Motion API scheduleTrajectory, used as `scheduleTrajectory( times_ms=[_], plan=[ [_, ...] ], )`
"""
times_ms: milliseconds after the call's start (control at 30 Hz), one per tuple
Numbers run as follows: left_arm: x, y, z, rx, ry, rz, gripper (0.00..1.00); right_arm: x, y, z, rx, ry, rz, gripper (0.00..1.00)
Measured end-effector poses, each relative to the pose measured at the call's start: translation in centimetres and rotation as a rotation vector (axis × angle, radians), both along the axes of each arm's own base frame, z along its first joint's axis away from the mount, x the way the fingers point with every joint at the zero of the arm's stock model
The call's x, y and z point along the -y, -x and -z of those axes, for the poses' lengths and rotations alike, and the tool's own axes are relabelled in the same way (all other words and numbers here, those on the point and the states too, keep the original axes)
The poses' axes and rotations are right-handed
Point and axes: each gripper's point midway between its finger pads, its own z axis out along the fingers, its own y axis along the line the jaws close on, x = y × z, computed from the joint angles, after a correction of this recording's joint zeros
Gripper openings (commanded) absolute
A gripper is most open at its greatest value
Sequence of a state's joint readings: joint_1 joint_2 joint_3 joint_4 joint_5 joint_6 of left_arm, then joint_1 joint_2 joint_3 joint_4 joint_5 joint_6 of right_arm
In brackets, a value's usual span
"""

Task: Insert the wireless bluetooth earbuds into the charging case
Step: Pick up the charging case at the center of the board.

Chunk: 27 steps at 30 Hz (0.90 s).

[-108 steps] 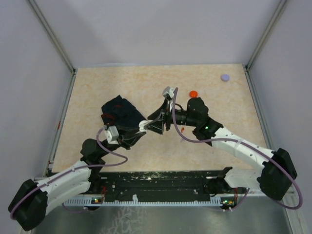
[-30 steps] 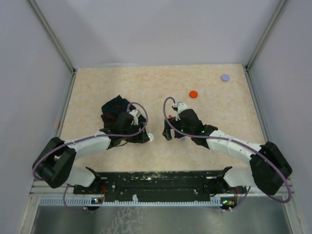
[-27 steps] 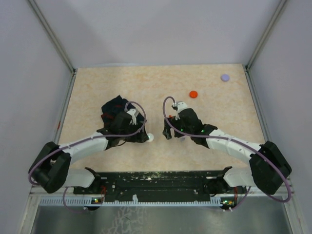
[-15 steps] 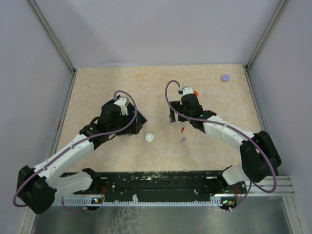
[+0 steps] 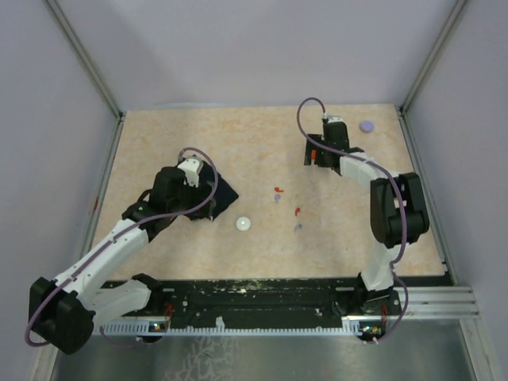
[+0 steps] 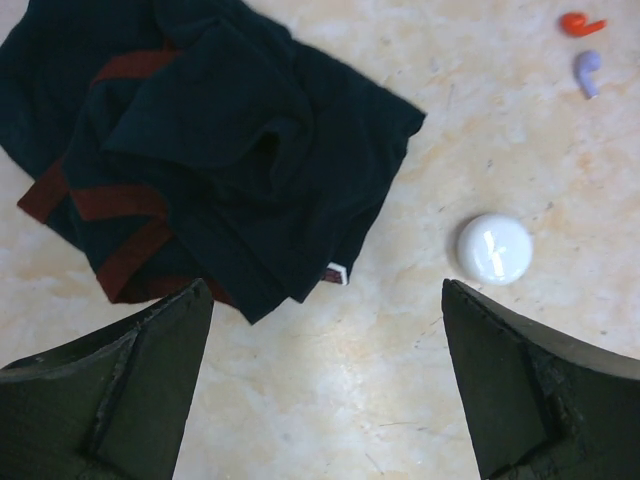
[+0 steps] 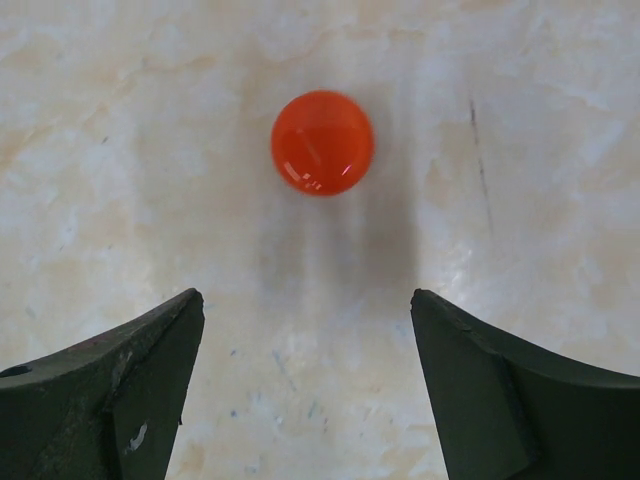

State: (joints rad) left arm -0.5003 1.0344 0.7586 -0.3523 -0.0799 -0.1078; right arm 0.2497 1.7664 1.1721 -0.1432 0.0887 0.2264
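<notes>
Reckoning the earbuds are light, hard, slick, probably roll-prone, so pinch across the stem; left gripper and right gripper both spread wide, empty.

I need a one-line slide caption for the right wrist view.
Right gripper, jaws open, poised over a red disc on the marbled table.

Lighting even and diffuse from overhead; surface bright, shadows soft. Small glare spots on white disc and red disc, with a faint streaked shadow below the red one. Claw fingers dark, slightly soft. Top view sharp.
</notes>
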Motion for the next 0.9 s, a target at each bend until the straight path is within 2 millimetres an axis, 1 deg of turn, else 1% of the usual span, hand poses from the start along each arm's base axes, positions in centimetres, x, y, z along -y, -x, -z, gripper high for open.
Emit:
scheduleTrajectory(
  times_ms=[100,200,333,500,567,667,833,900],
  plan=[
    [-0.8,0.3,1.3,-0.021,-0.032,-0.003,1.00,1.4,-2.1,1.2,-0.019,-0.011,0.019,0.83],
    [-1.1,0.1,1.3,-0.015,-0.036,-0.004,1.00,1.8,-4.2,1.9,-0.025,-0.027,0.007,0.82],
    [-1.9,-0.3,1.0,-0.007,-0.031,-0.026,1.00,1.4,-6.5,2.3,-0.017,-0.055,-0.037,0.81],
    [-2.3,-0.7,0.8,0.004,-0.024,-0.042,1.00,0.4,-10.1,1.7,0.025,-0.092,-0.103,0.80],
    [-2.4,-0.7,0.8,0.004,-0.022,-0.044,1.00,-0.2,-11.0,1.7,0.029,-0.108,-0.132,0.80],
    [-2.6,-0.8,0.7,0.005,-0.021,-0.051,1.00,-1.1,-11.8,2.2,0.026,-0.135,-0.170,0.79],
    [-2.6,-0.9,0.7,0.007,-0.016,-0.051,1.00,-2.0,-10.9,4.2,-0.037,-0.170,-0.214,0.76],
    [-2.6,-0.9,0.7,0.006,-0.016,-0.051,1.00,-2.3,-10.7,4.2,-0.040,-0.183,-0.228,0.76]
  ],
)
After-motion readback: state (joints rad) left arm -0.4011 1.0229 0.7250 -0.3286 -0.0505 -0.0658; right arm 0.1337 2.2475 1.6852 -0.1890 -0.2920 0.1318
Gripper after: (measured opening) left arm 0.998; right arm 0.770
